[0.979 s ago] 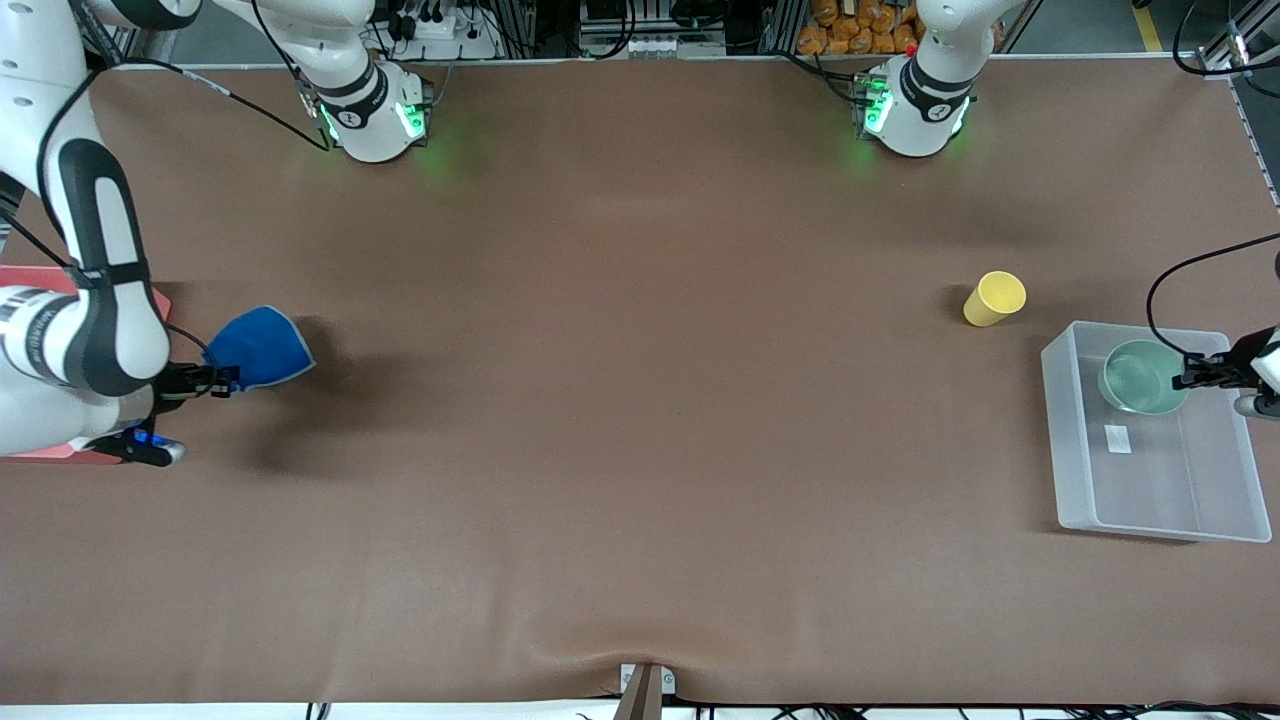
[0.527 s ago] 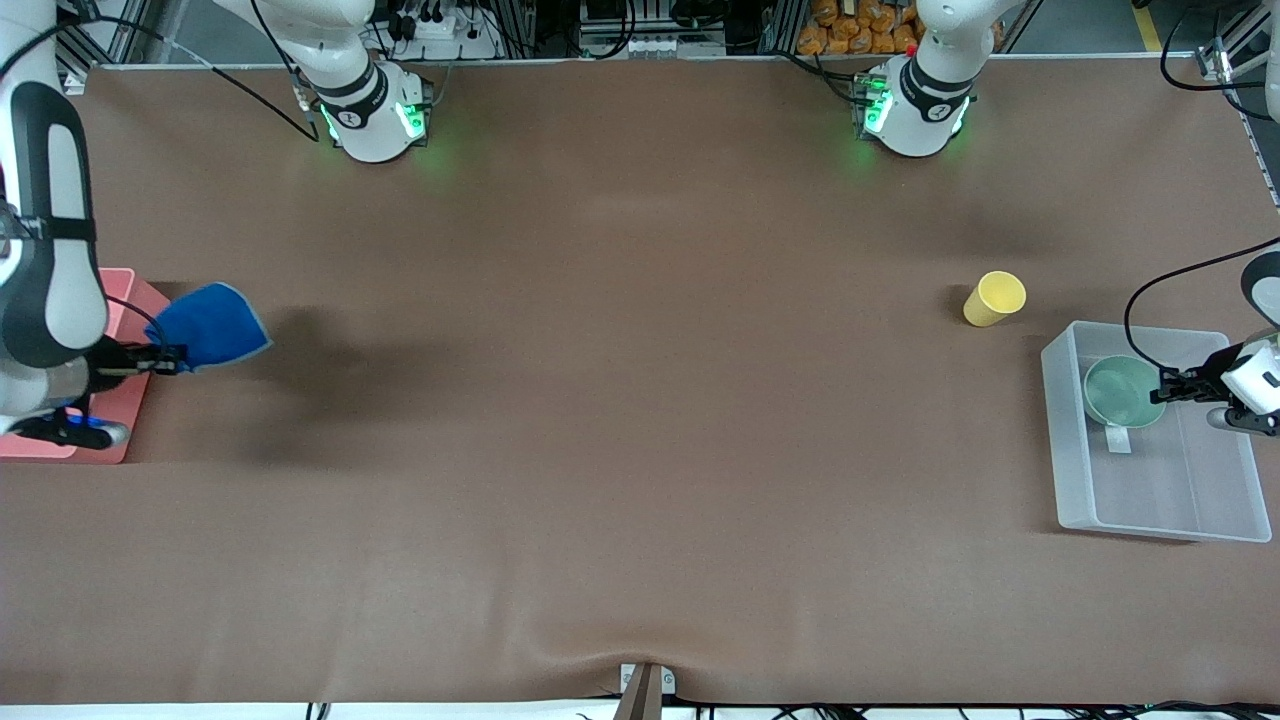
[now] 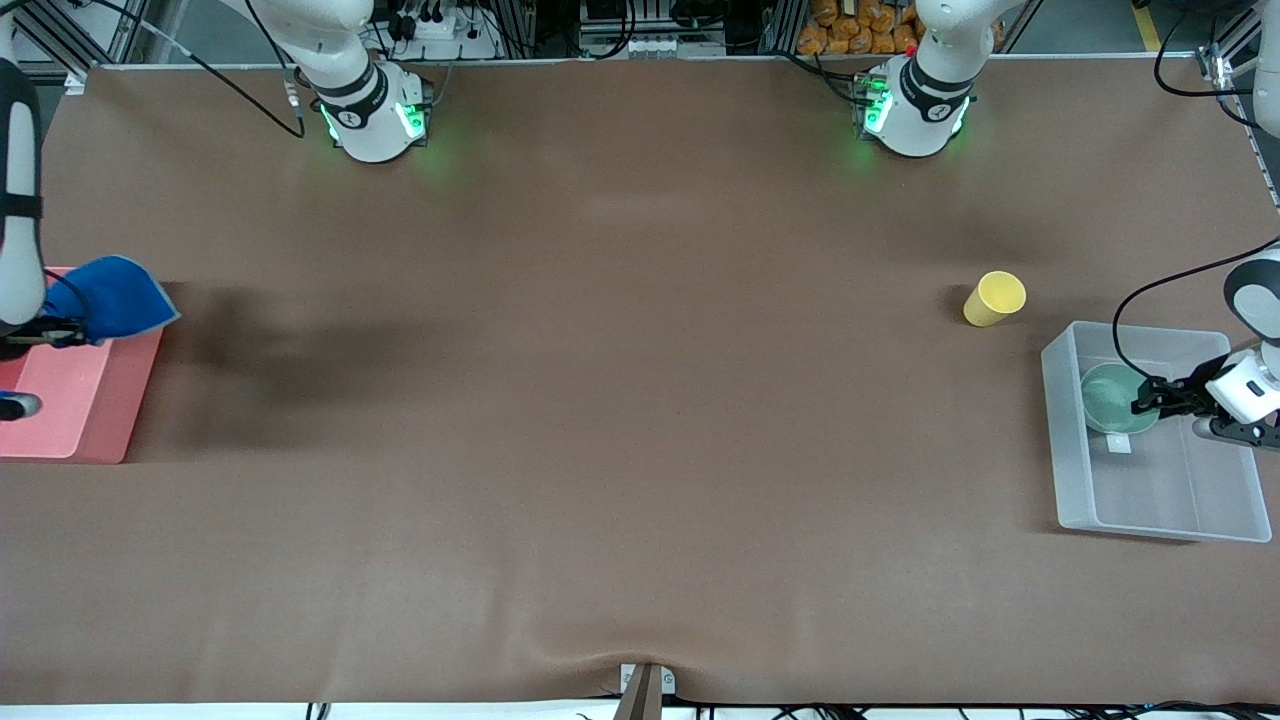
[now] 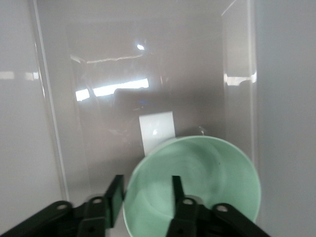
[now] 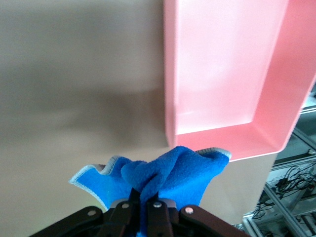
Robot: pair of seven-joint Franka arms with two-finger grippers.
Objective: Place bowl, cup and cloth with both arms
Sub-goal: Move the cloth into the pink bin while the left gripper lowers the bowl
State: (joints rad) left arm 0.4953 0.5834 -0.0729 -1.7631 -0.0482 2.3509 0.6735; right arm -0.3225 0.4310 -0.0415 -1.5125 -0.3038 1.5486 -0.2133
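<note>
- The right pincer [image 3: 60, 332] hung over the pink tray [image 3: 75, 400] at the right arm's end of the table [image 3: 620, 400], its fingers pinched together on the cloth [image 3: 112, 298].
- The cloth was up in the air, bunched where it was gripped (the right wrist view showed its grey edge), and it hung over the tray's corner and rim.
- The pink tray showed a bare floor in the right wrist view.
- The cup [image 3: 993, 298] stood on the table toward the left arm's end, farther from the front camera than the clear bin [image 3: 1160, 510] and apart from it.
- The bowl [image 3: 1110, 397] was inside the clear bin, over a small white label on its floor.
- The left pincer [image 3: 1150, 402] was opening around the bowl's rim, one finger inside and one outside.
</note>
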